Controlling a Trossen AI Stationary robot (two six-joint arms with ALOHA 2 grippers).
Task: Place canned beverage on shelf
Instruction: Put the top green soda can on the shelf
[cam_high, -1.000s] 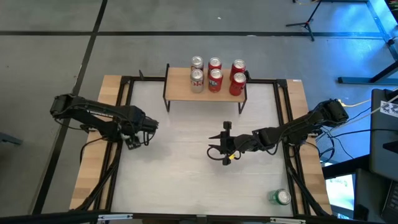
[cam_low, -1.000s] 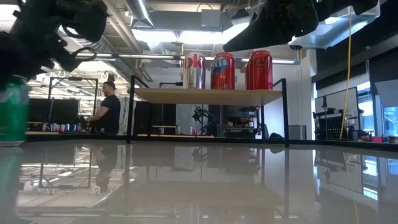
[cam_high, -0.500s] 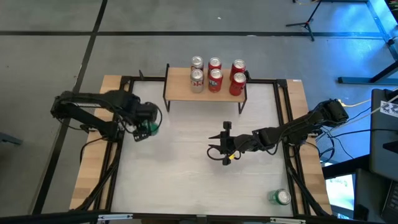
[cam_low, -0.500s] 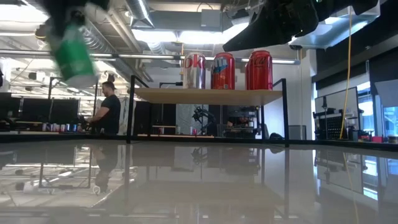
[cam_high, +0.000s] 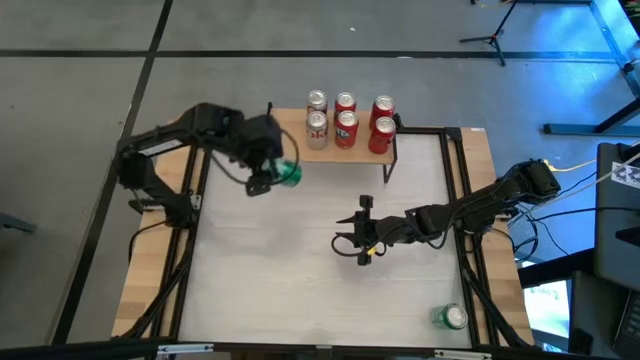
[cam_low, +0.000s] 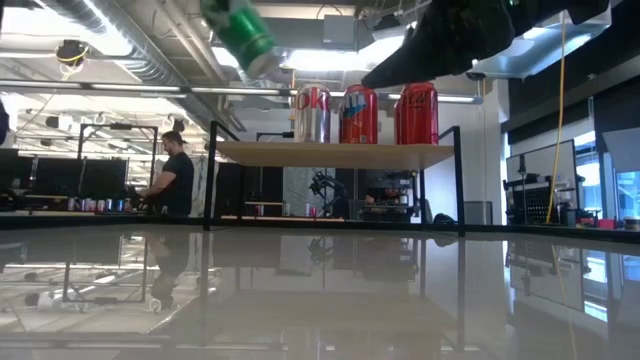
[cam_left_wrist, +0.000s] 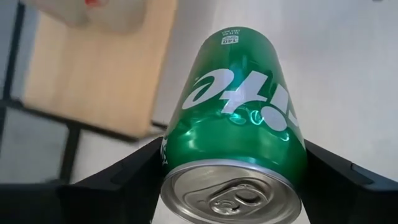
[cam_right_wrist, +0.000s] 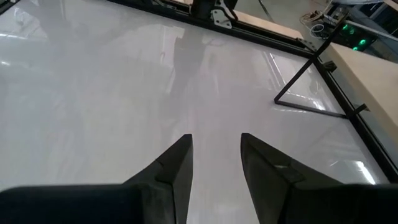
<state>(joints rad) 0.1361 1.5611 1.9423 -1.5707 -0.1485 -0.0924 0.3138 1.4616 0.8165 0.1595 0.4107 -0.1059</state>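
Observation:
A green can (cam_left_wrist: 239, 118) hangs in the air by the shelf's left end, with my left gripper (cam_high: 272, 176) shut on it. In the low view the green can (cam_low: 240, 35) shows tilted, high above the table. The shelf (cam_high: 288, 143), a light wood top on thin black legs, stands at the table's far edge and carries several red and silver cans (cam_high: 346, 122). My right gripper (cam_high: 360, 244) hovers over the table's middle, open, with nothing between its fingers (cam_right_wrist: 177, 165). My left gripper pinches the green can's round side near its top end (cam_left_wrist: 186, 155) between its two fingers (cam_left_wrist: 134, 174), one on each side. The pull-tab top (cam_left_wrist: 233, 196) faces the wrist and the bottom points away. The can is lifted clear and tilted.
A second green can (cam_high: 450, 317) stands at the table's near right corner. A black frame (cam_high: 190, 200) runs along the table's sides. White tabletop (cam_high: 280, 270) lies bare between the arms. A person (cam_low: 178, 175) stands in the room far behind.
My left gripper has risen from the table's left side and swung toward the far edge and the shelf, tipping as it went. The green can, which stood on the table, is now lifted clear and tilted beside the shelf's left end.

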